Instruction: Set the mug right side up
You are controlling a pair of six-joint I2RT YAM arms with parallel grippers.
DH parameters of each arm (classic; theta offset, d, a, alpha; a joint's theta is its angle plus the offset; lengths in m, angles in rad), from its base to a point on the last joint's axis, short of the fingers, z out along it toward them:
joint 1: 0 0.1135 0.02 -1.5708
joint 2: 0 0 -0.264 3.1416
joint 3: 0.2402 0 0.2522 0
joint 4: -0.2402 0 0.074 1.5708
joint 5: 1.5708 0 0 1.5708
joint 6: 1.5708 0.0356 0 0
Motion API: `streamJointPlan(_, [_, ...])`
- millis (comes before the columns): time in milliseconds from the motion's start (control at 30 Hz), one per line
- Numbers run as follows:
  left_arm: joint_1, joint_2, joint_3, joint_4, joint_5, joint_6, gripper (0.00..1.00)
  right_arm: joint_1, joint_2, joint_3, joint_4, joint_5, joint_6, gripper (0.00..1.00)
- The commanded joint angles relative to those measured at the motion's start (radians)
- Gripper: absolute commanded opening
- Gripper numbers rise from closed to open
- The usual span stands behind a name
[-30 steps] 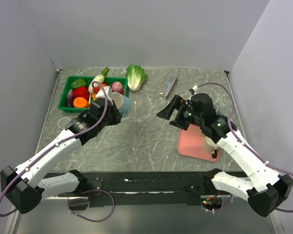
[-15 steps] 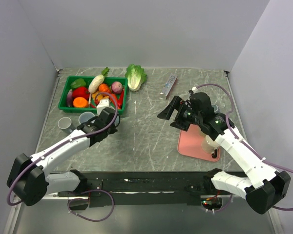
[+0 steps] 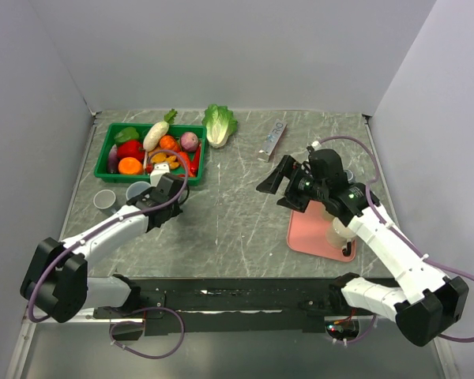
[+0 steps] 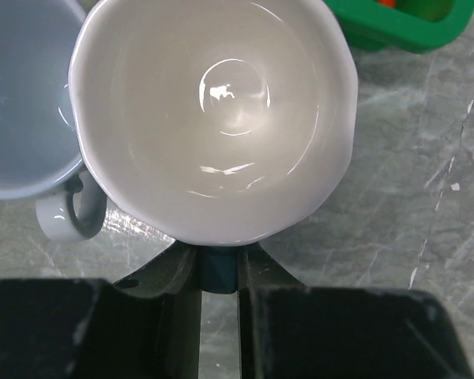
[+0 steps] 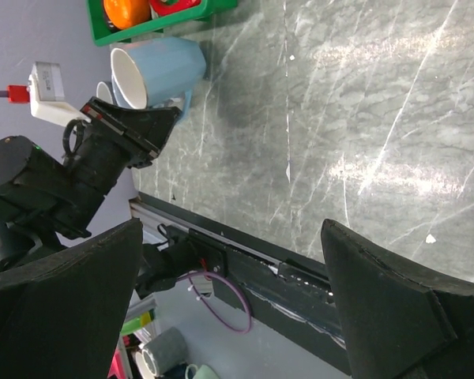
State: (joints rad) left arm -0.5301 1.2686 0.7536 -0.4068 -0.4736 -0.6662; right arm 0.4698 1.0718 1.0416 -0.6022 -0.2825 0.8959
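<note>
Mug [image 4: 213,118], blue w/ white inside, just in front of green bin [image 4: 395,28], right beside pale blue cup [image 4: 24,95], mouth toward L wrist cam, L gripper [image 4: 219,264] clamped on its handle, R gripper [image 3: 275,180] jaws wide apart, holding nothing, over table [image 3: 237,213]

Green vegetable bin [image 3: 103,150], lettuce [image 3: 219,124] beside it, pink board [image 3: 304,233] at right.

Blue cup [image 4: 20,95], green bin [image 4: 395,28] just beside mug [image 4: 221,118]
</note>
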Motion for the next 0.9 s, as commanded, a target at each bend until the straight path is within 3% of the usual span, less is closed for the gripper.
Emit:
streamJointPlan(0, [0.019, -0.02, -0.008, 0.112, -0.001, 0.056, 0.01, -0.014, 0.013, 0.003, 0.004, -0.021, -0.015, 1.0])
streamJointPlan(367, [0.024, 0.006, 0.01, 0.099, 0.062, 0.085, 0.01, -0.017, 0.048, 0.023, 0.005, -0.043, -0.02, 1.0])
streamJointPlan(467, [0.024, 0.032, 0.033, 0.062, 0.053, 0.08, 0.09, -0.017, 0.056, 0.024, 0.001, -0.043, -0.015, 0.99])
streamJointPlan(533, [0.022, 0.057, 0.053, 0.049, 0.05, 0.083, 0.23, -0.019, 0.063, 0.032, -0.008, -0.043, -0.015, 0.99])
streamJointPlan(800, [0.022, 0.078, 0.084, 0.014, 0.041, 0.093, 0.51, -0.017, 0.071, 0.023, -0.007, -0.041, -0.008, 0.99])
streamJointPlan(867, [0.022, 0.077, 0.087, 0.011, 0.04, 0.097, 0.54, -0.017, 0.073, 0.018, -0.004, -0.043, -0.002, 0.99])
